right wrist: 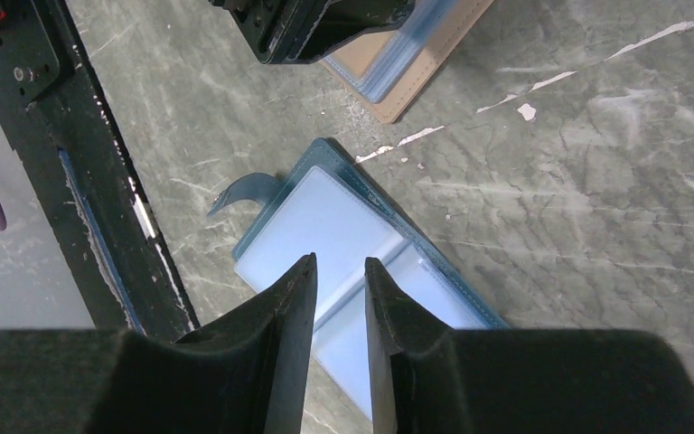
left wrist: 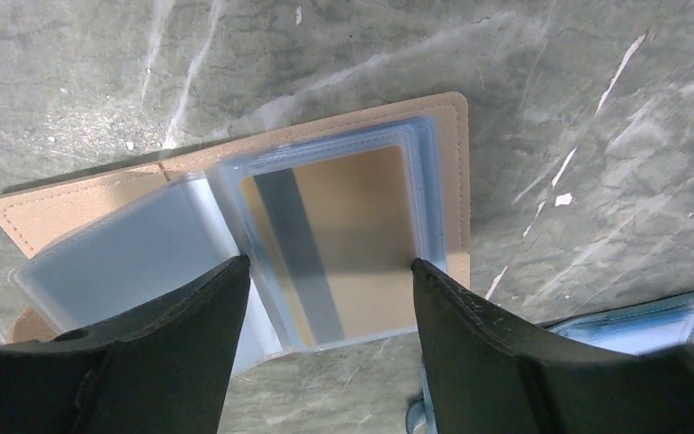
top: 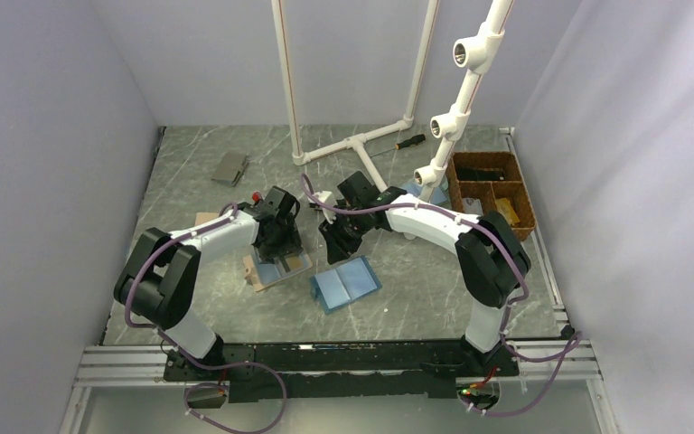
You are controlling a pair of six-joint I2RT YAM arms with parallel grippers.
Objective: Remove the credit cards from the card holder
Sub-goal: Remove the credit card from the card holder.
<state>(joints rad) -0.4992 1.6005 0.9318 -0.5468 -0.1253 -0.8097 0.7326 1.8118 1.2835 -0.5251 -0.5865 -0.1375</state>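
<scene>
Card holder [left wrist: 81,203]: open and flat on the bench [left wrist: 596,108], tan cover down, clear sleeves fanned upward; it lies right under the left arm, just beside the light-blue bifold [top: 345,283] but apart from it
Card [left wrist: 343,244]: gold-tan with a dark stripe, tucked in the topmost clear sleeve on one half of the holder; I see this one for certain; whether more sit behind it I cannot tell
Left fingers [left wrist: 208,325]: spread wide, holding nothing; one tip stands at each side of the sleeve with the card; whether they touch the plastic I cannot tell
Right fingers [right wrist: 294,298]: drawn close with a slim gap between them, pinching nothing; they hang over the light-blue bifold, which is not my target
Handling: I judge the holder light and limp at its fold, so it will slide or lift off the bench under any pull; the sleeves look like thin, slick film that buckles; the card should be stiff, thin and slippery
Where to hold: I would pin the bare tan border with one arm and pinch the card by whatever edge shows at the sleeve mouth; which side that mouth opens on I cannot tell from here
Risk: closing on the sleeve along with the card would drag the whole holder; a shallow pinch may slip off the glossy edge
</scene>
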